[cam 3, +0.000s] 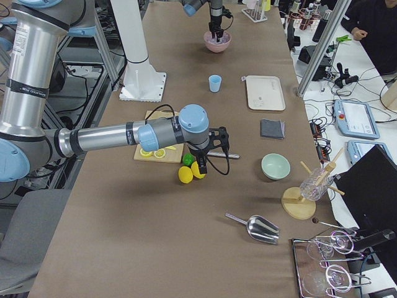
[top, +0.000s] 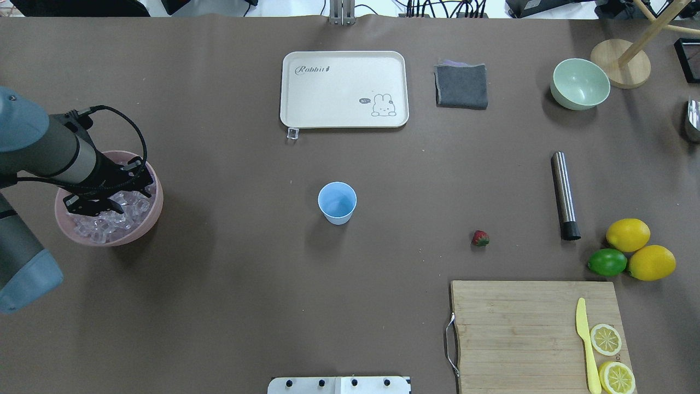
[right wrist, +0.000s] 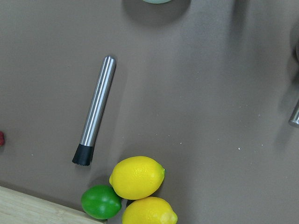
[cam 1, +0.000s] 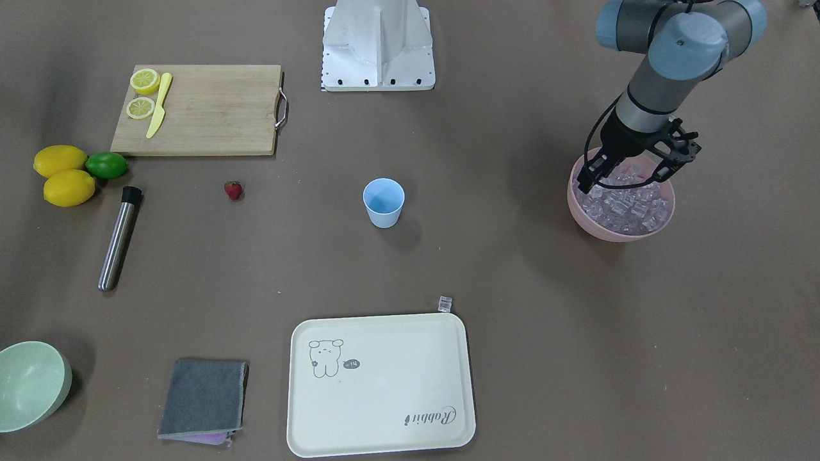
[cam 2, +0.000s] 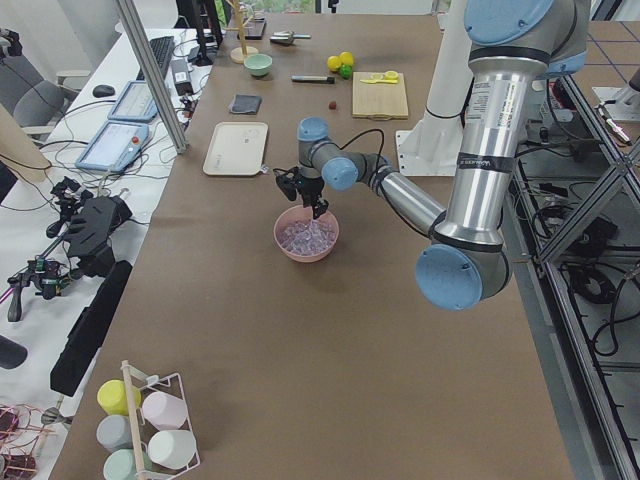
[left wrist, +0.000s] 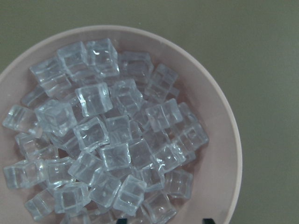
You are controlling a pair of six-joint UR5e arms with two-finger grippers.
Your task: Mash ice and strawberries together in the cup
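Hovering left claw over ice.

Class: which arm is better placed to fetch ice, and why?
Left: the left gripper hangs open over the ice in the pink bowl; the right gripper is by the lemons.

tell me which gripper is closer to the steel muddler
Right. The right gripper hovers above the lemons beside the steel muddler. The left gripper is far off at the other end, over the pink bowl of ice.
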